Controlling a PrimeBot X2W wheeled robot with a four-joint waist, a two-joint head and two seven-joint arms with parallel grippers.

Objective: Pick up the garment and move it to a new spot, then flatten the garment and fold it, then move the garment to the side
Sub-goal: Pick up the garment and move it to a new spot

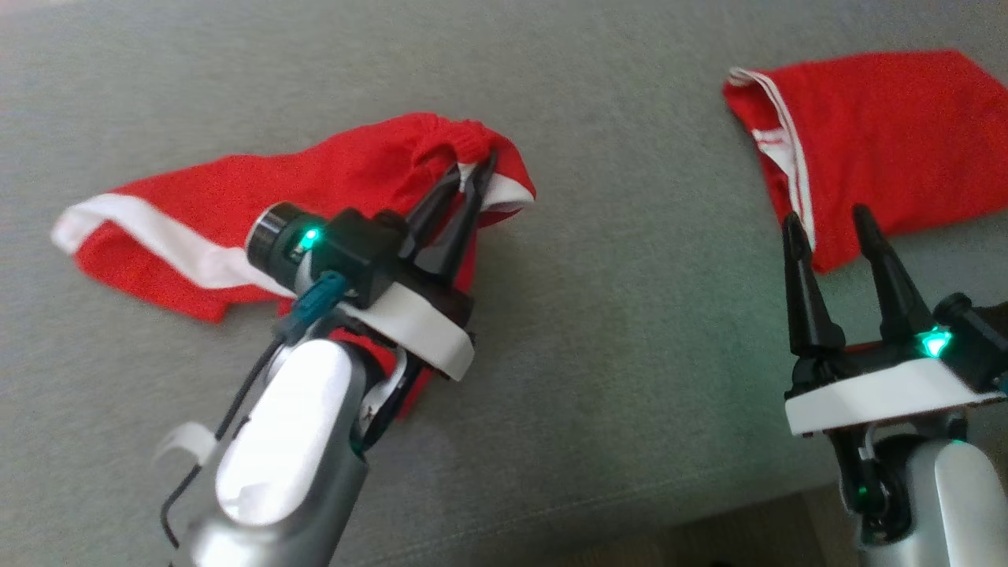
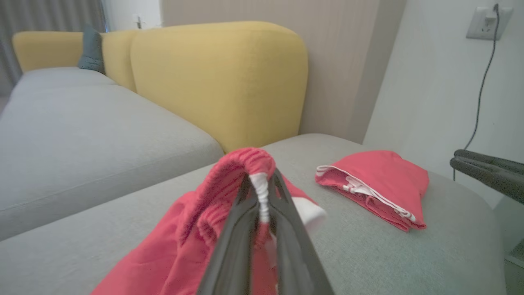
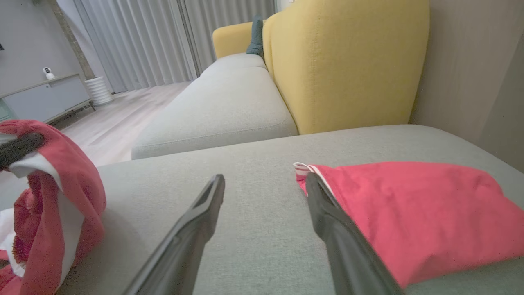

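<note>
The garment (image 1: 236, 189), a pair of red shorts with white trim, lies on the left part of the grey sofa seat (image 1: 630, 315). Its long axis runs left to right. A white-banded hem sits at the near-left end. The gathered elastic waistband is at the right end, pointing right and slightly toward the far side. That waistband end is lifted off the cushion, while the left end rests flat on it. A further fold of red cloth hangs down under the left wrist, toward the near edge.

The left gripper (image 1: 480, 169) has its jaws pressed almost together on the waistband. In the left wrist view the red elastic and a strip of white trim bunch over and between the dark fingertips (image 2: 245, 192).

The right gripper (image 1: 827, 219) is at the near right with its jaws spread wide, holding nothing. Its fingers point toward the far side, just short of a second red garment (image 1: 890, 134). This one lies folded at the far right of the seat, well apart from the shorts, with its white-edged opening facing left. In the right wrist view one finger (image 3: 327, 213) overlaps the near-left edge of this folded piece; whether it touches cannot be told.

A yellow backrest (image 2: 221, 82) stands beyond the seat.
</note>
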